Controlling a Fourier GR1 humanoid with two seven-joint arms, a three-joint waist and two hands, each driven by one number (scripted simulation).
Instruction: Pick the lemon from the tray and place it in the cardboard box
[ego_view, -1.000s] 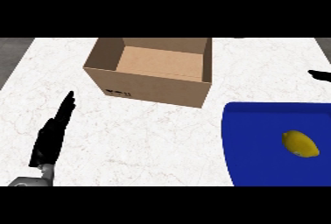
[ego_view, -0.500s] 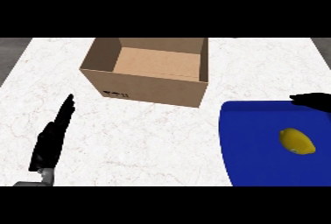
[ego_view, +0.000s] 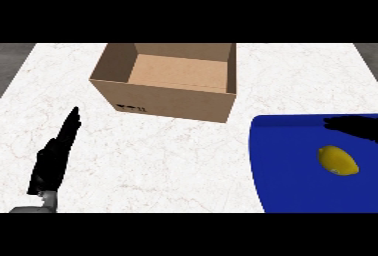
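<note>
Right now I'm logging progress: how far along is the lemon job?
Nothing is finished yet. The lemon lies on the blue tray, and the cardboard box holds nothing. The right robot hand hangs above the tray beside the lemon, not touching it. Grasping, carrying and placing remain. The left robot hand rests open.

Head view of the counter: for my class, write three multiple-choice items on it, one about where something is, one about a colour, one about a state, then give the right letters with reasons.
1. Where does the lemon lie?
A. in the cardboard box
B. on the tray
C. on the bare counter

2. What colour is the tray?
A. blue
B. red
C. green

3. In what state is the cardboard box?
A. taped shut
B. lying on its side
C. open at the top

Answers:
1 B: the lemon rests on the tray's surface, below the right hand.
2 A: the tray is deep blue.
3 C: its inner floor shows and nothing lies in it.
</note>
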